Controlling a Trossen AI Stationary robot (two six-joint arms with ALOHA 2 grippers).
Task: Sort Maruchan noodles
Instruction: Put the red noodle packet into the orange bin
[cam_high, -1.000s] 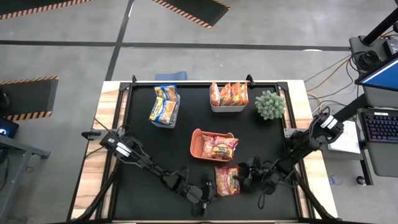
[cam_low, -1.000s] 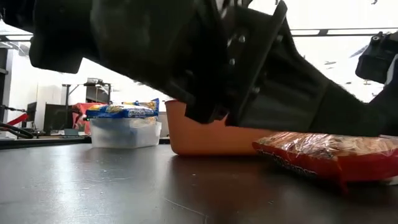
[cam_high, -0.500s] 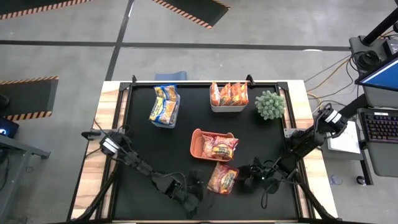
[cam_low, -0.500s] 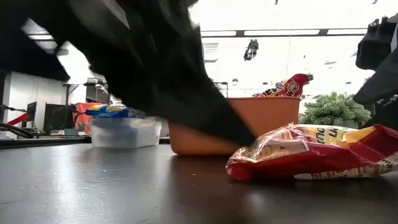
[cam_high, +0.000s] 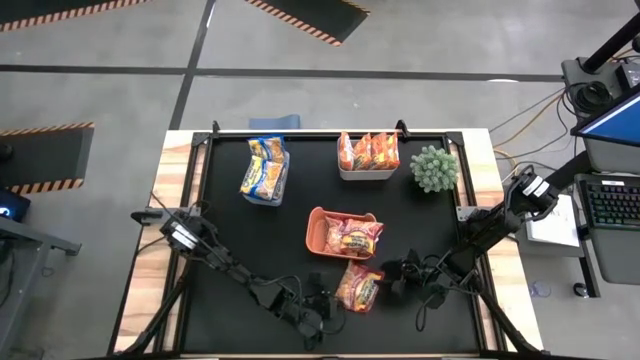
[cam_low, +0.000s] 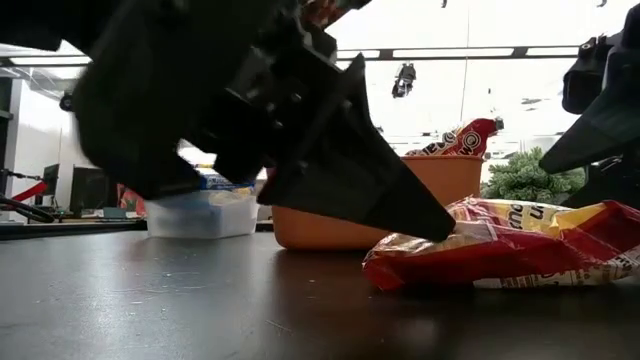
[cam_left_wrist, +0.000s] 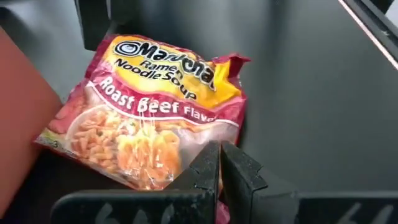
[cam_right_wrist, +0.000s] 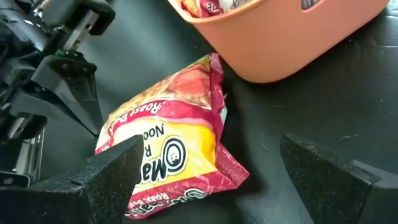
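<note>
A red Maruchan noodles packet (cam_high: 358, 287) lies on the black mat just in front of the orange bin (cam_high: 318, 240), which holds more red packets. My left gripper (cam_high: 338, 297) is at the packet's left end, shut on its edge. My right gripper (cam_high: 393, 278) stands open just right of the packet, its two fingers wide apart in the right wrist view (cam_right_wrist: 211, 143), with the packet (cam_right_wrist: 174, 143) ahead of them. I cannot see it touching the packet. My left gripper pinches the red packet's edge (cam_left_wrist: 208, 134) between its two shut fingers; a sliver of red shows between them. The fingers (cam_low: 440, 225) slant down at it from the table's near left. The packet's held end and its other end (cam_low: 590, 260) both lie on the mat.
A clear bin (cam_high: 265, 170) with blue-and-yellow packets stands at the far left. A white bin (cam_high: 368, 172) with orange packets stands at the far middle, with a small green plant (cam_high: 433, 168) to its right. Bare mat lies to the left, in front of the clear bin.
My left gripper has tipped more steeply down while holding the packet's edge. The packet, flat on the mat a second ago, has slid a little toward the table's left and turned; both its ends stay down.
</note>
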